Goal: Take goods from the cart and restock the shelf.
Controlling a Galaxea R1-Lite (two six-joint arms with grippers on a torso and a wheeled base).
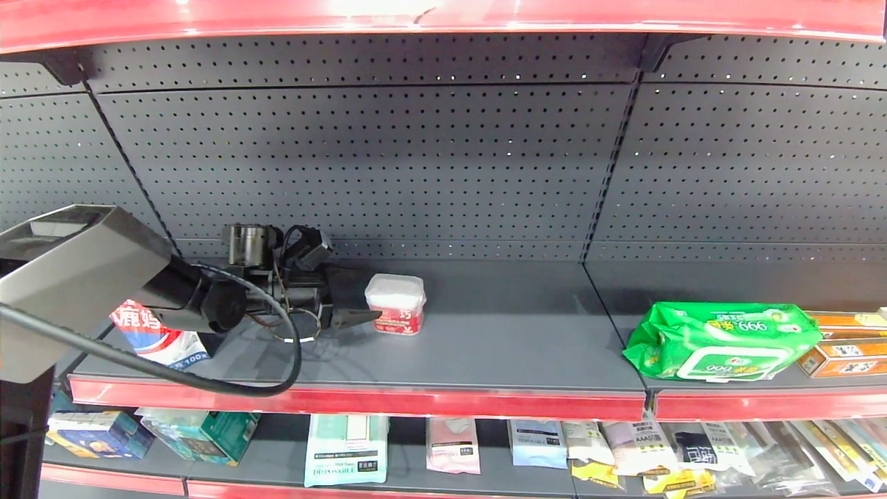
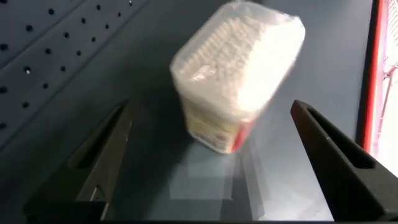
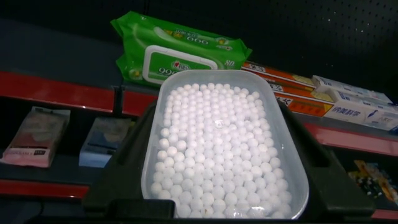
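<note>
A clear cotton-swab box (image 1: 395, 303) with a red label stands upright on the grey shelf (image 1: 499, 346). My left gripper (image 1: 362, 305) is just left of it, level with the shelf, and open. In the left wrist view the box (image 2: 239, 74) stands between and just beyond the two dark fingers (image 2: 102, 158), touching neither. My right gripper (image 3: 217, 115) is shut on a second cotton-swab box (image 3: 221, 149), seen from the top with its white tips showing, held in front of the shelf's right section.
A green wet-wipes pack (image 1: 721, 339) and orange boxes (image 1: 842, 346) lie on the shelf's right section. A blue, white and red bag (image 1: 156, 336) stands behind my left arm. The lower shelf holds several packets (image 1: 454, 443). A red lip (image 1: 360, 400) edges the shelf.
</note>
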